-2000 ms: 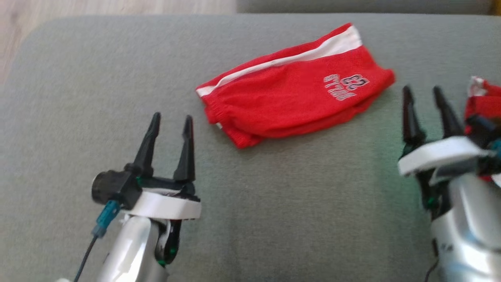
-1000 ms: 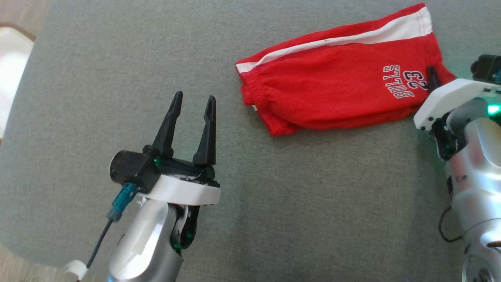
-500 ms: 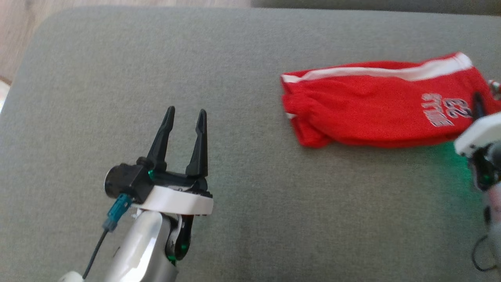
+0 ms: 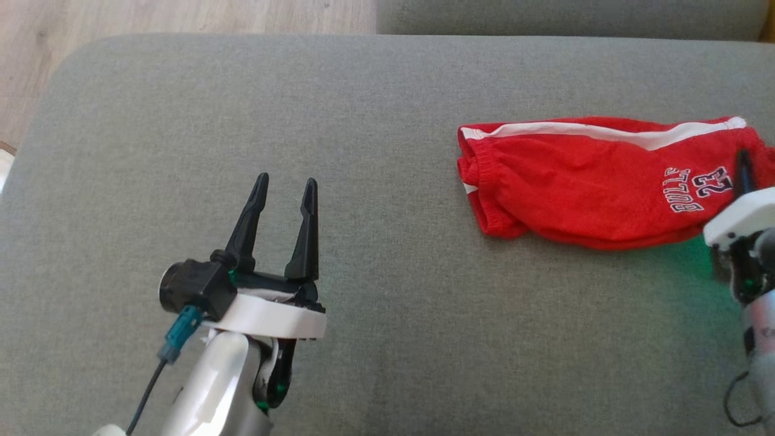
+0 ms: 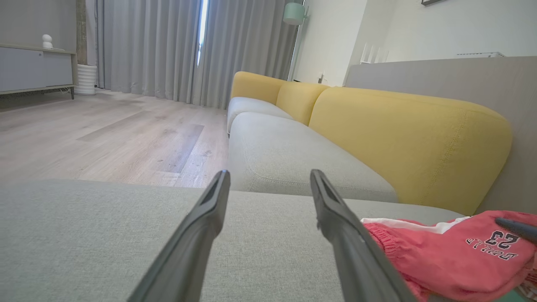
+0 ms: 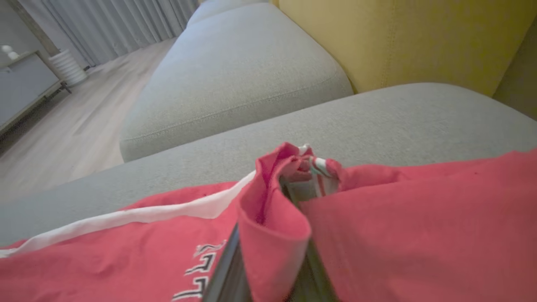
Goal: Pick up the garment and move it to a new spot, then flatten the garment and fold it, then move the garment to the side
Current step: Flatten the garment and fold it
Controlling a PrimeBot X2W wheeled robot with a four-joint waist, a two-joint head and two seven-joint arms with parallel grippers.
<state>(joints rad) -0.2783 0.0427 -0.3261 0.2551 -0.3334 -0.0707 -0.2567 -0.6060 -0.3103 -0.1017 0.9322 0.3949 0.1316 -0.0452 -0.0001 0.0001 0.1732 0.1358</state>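
Here, on the grey seat cushion (image 4: 387, 91), we found the red shorts (image 4: 581, 181) lying folded toward the cushion's right end. Their white side stripe (image 4: 605, 130) ran along the edge nearer the cushion's back, and the "BULLS 23" print (image 4: 696, 188) faced up. The right gripper (image 4: 743, 169) met the shorts at the hem end beside the print, close to the cushion's right end. Its two dark fingers (image 6: 222, 277) were pressed together on a raised fold of the red hem, which we saw pinched between them in the right wrist view. The rest of the shorts lay flat on the cushion. The left gripper (image 4: 284, 181) hung over the cushion's left half, well apart from the shorts, with its jaws spread wide and holding nothing. Beyond the cushion's back edge we saw a second grey seat cushion (image 5: 285, 159) with yellow backrests (image 5: 402, 138). Past the cushion's far left corner we saw pale wood floor (image 4: 181, 15).
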